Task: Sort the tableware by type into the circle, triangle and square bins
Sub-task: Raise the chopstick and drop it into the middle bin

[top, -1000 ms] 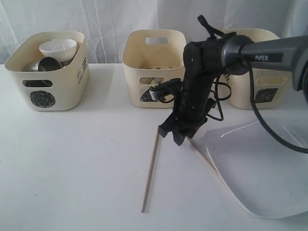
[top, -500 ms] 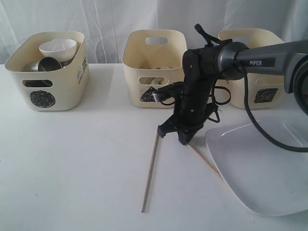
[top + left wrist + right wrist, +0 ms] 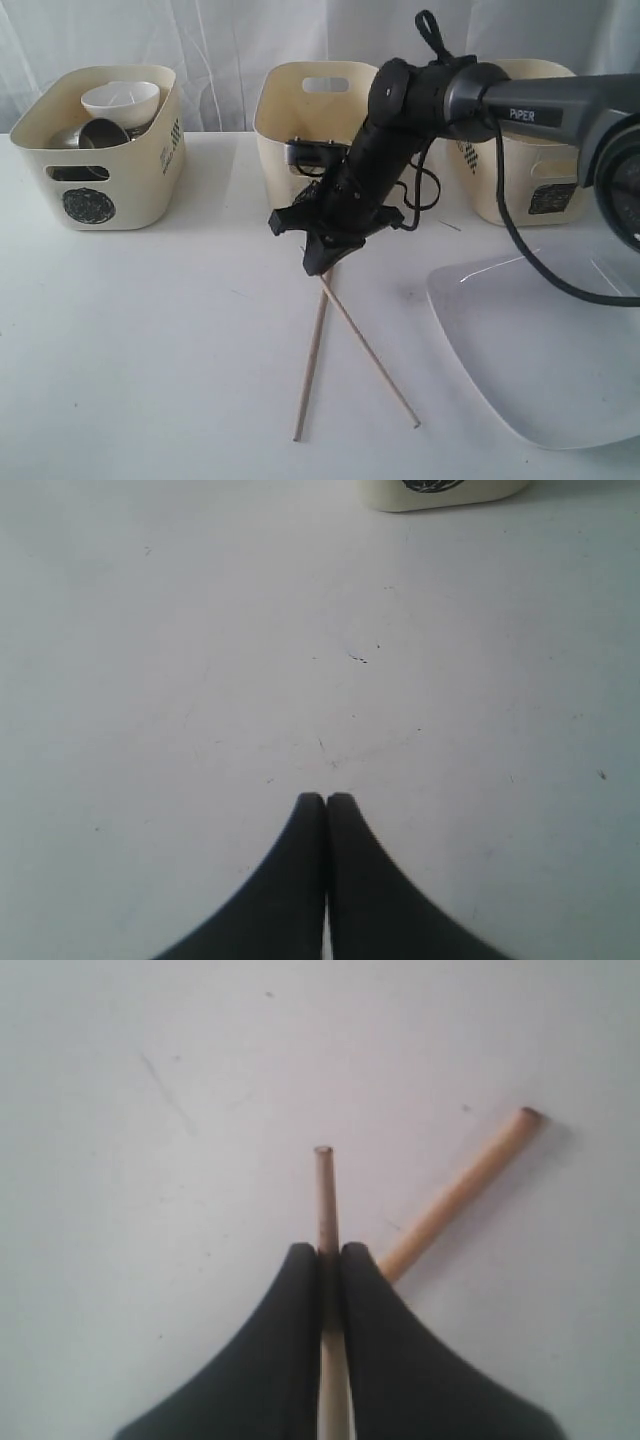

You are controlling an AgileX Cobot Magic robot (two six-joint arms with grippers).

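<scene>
My right gripper point(image 3: 320, 262) point(image 3: 322, 1250) is shut on one wooden chopstick point(image 3: 370, 352) point(image 3: 324, 1190) near its top end. That stick slants down to the table toward the white plate point(image 3: 545, 350). A second chopstick point(image 3: 310, 365) point(image 3: 465, 1188) lies loose on the table, crossing just under the gripper. The circle bin point(image 3: 100, 185) at the left holds a white bowl point(image 3: 120, 100) and steel pieces point(image 3: 100, 133). The triangle bin point(image 3: 285, 130) stands behind my right arm, the square bin point(image 3: 540, 165) to the right. My left gripper point(image 3: 326, 798) is shut and empty over bare table.
The black right arm point(image 3: 470, 95) and its cable reach across in front of the triangle and square bins. A bin's lower edge point(image 3: 440, 490) with a black scribble shows in the left wrist view. A white curtain hangs behind the table.
My right gripper closed on the chopstick next to the plate, then swung left and lifted its end. The stick now crosses the other chopstick. The loose chopstick and plate stayed put.
</scene>
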